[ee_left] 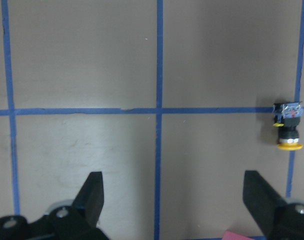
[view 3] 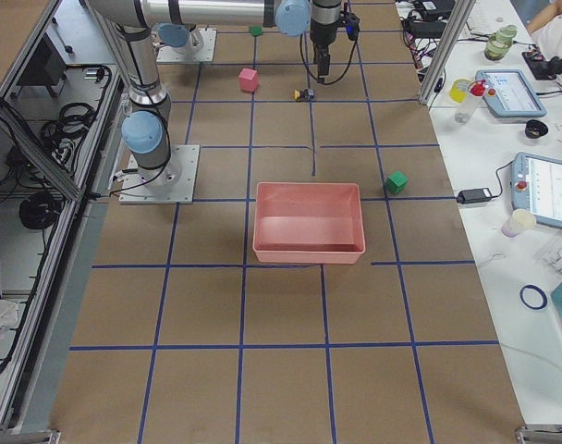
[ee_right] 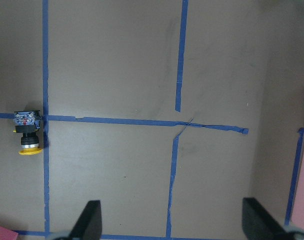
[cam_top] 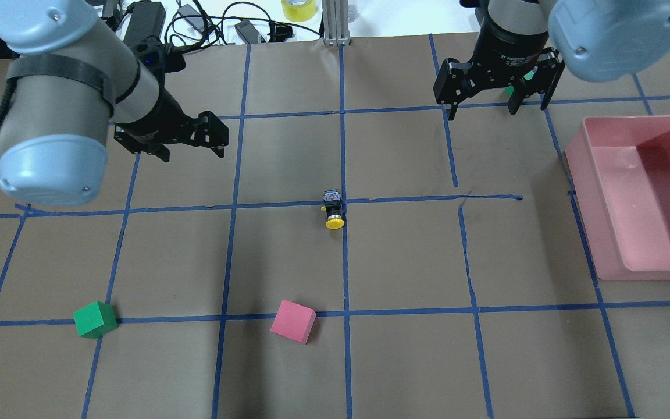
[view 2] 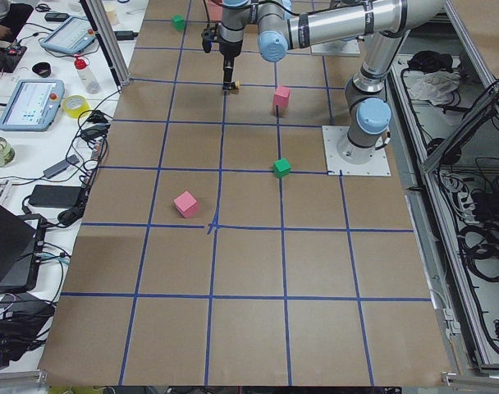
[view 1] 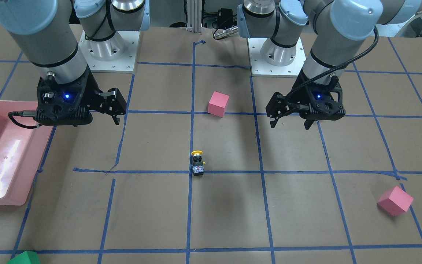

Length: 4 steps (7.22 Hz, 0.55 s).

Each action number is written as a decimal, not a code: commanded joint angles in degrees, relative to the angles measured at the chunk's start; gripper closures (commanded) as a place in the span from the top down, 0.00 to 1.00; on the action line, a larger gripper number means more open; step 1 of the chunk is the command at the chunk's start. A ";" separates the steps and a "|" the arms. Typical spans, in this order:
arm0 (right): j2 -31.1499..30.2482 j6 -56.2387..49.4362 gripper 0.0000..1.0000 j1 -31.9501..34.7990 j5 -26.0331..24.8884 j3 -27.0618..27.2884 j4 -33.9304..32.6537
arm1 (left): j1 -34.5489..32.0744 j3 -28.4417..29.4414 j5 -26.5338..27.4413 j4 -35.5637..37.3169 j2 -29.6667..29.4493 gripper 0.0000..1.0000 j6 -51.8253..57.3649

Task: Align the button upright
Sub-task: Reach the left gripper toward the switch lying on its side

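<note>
The button [view 1: 197,163] lies on its side on a blue tape crossing at the table's centre, yellow cap towards the robot; it also shows in the overhead view [cam_top: 333,209]. In the left wrist view the button [ee_left: 288,127] is at the right edge, in the right wrist view [ee_right: 27,134] at the left edge. My left gripper [cam_top: 192,154] hangs open and empty above the table, well left of the button. My right gripper [cam_top: 481,113] hangs open and empty, far right of the button. Neither touches anything.
A pink bin [cam_top: 579,157] stands at the table's right side. A pink cube [cam_top: 293,321] and a green cube [cam_top: 95,319] lie near the robot's side. Another pink cube [view 1: 395,200] and a green cube [view 1: 24,258] lie towards the operators' edge.
</note>
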 commanded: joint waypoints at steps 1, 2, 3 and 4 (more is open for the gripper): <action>-0.75 0.02 1.00 0.05 0.16 0.01 -0.03 | -6.74 -6.87 1.65 16.35 -3.03 1.00 -7.92; -0.75 0.02 1.00 0.05 0.43 0.09 -0.03 | -8.68 -9.51 1.65 20.16 -4.26 1.00 -12.03; -0.75 0.02 1.00 0.05 0.17 0.10 0.06 | -10.44 -11.46 1.74 26.20 -5.75 1.00 -14.34; -0.84 0.02 1.00 -0.03 0.17 0.10 0.06 | -12.19 -13.30 1.65 29.57 -7.51 1.00 -15.49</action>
